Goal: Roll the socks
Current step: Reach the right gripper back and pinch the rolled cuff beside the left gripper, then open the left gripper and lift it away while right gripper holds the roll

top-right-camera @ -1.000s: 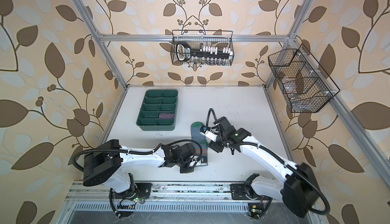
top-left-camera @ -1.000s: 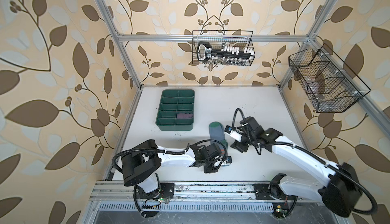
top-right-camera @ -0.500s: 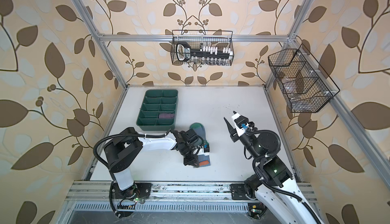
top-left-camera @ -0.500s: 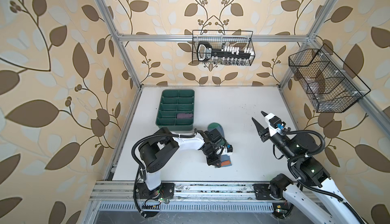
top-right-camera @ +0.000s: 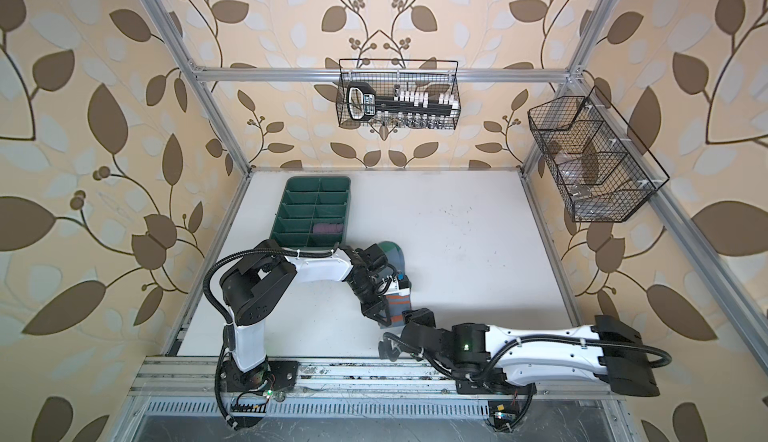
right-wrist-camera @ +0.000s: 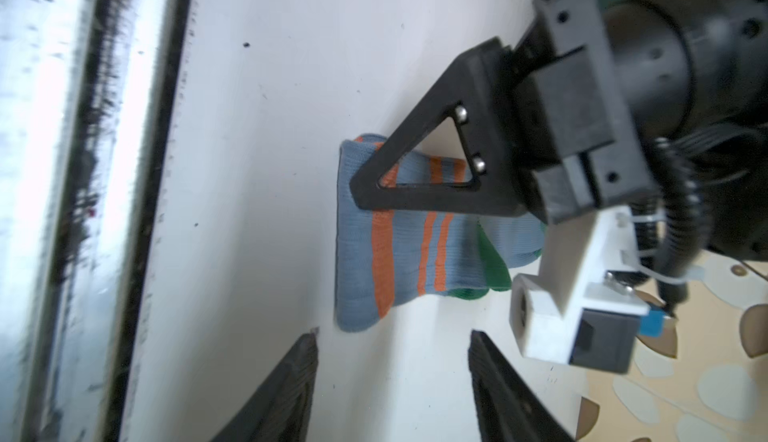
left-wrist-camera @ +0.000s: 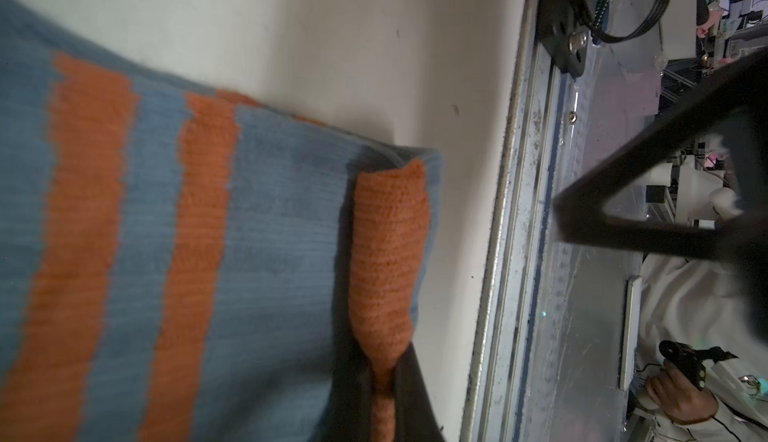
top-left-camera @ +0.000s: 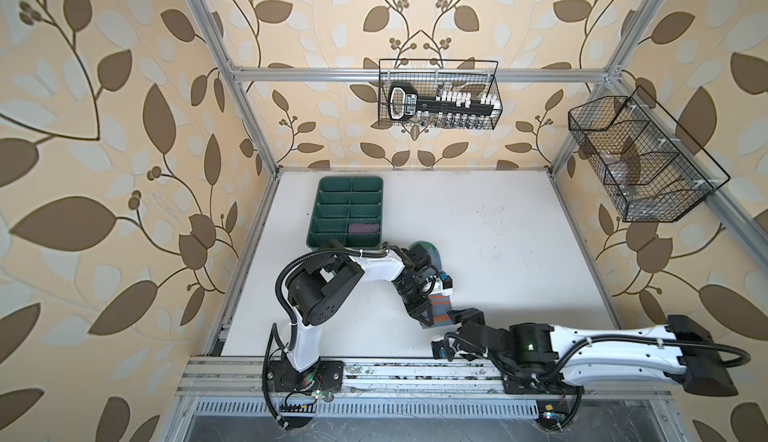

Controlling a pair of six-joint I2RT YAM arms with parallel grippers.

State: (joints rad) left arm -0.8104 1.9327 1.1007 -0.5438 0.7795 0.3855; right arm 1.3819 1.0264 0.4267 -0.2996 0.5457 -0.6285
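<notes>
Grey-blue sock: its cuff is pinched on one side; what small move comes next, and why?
Probably ease the right gripper forward onto the free corner of the grey-blue sock and close. The left gripper is shut on the orange cuff at one edge; the right stands open just short of the other corner. Two holds should start the roll evenly.

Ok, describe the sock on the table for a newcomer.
On the white table, by the green divided plastic tray's near corner, lies a grey-blue knit sock, pinched by the left gripper. Orange stripes and green patches distinguish it from the purple sock in the tray.
</notes>
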